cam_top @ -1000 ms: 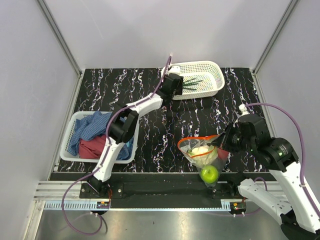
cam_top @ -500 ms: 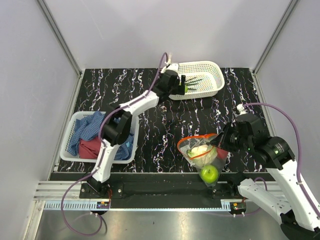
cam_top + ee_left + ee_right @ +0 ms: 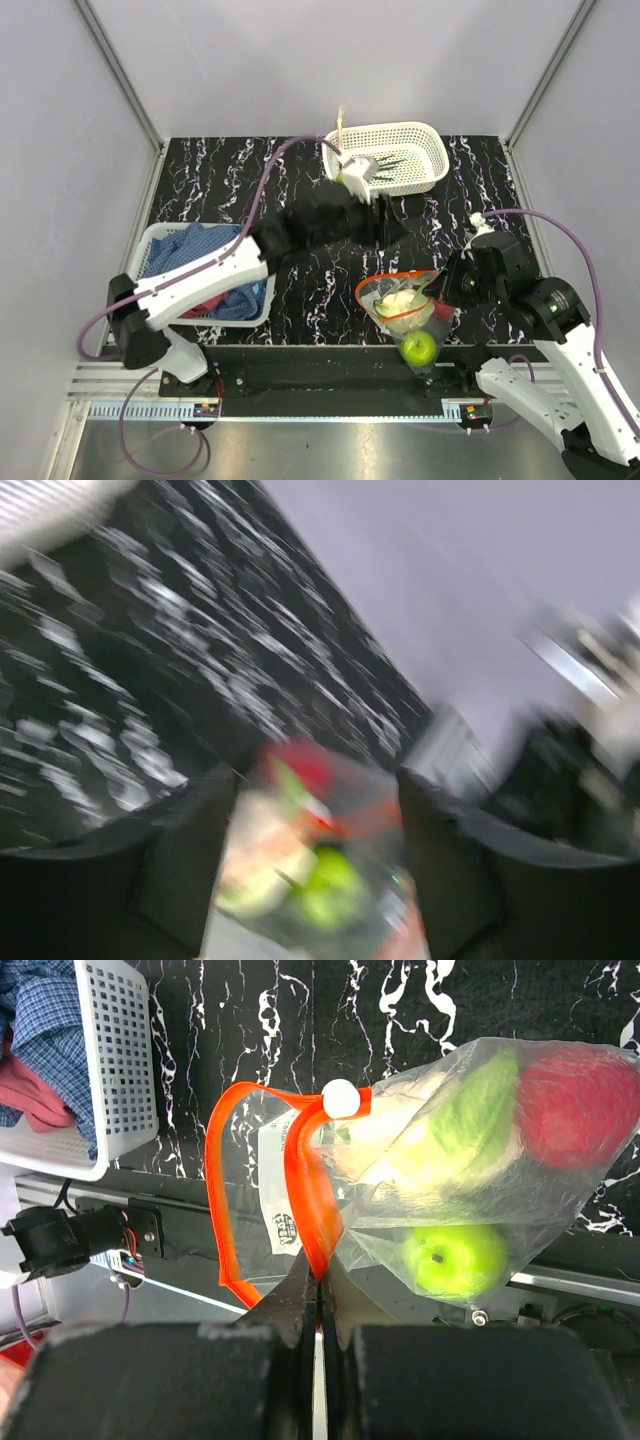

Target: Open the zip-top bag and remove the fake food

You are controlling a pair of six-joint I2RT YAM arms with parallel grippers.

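Note:
The zip-top bag (image 3: 402,310) hangs at the table's front edge, its orange-red zip strip (image 3: 300,1175) standing open in a loop. My right gripper (image 3: 318,1282) is shut on that strip. Fake food shows through the plastic: a red piece (image 3: 575,1105), a pale cabbage-like piece (image 3: 430,1135) and a lime-green fruit (image 3: 458,1258). A green onion (image 3: 388,163) lies in the far white basket (image 3: 432,135). My left gripper (image 3: 392,226) is a blur just above and behind the bag. In the left wrist view the gripper (image 3: 315,785) is open and empty, with the bag (image 3: 310,865) beyond it.
A second white basket (image 3: 140,275) at the left holds blue and red cloths (image 3: 195,255). Grey walls close in the black marbled table (image 3: 250,175) on three sides. The metal frame rail (image 3: 300,375) runs along the near edge under the bag.
My left arm has swung away from the far basket, leaving the green onion there, and now reaches toward the bag. The right gripper and the bag have barely moved.

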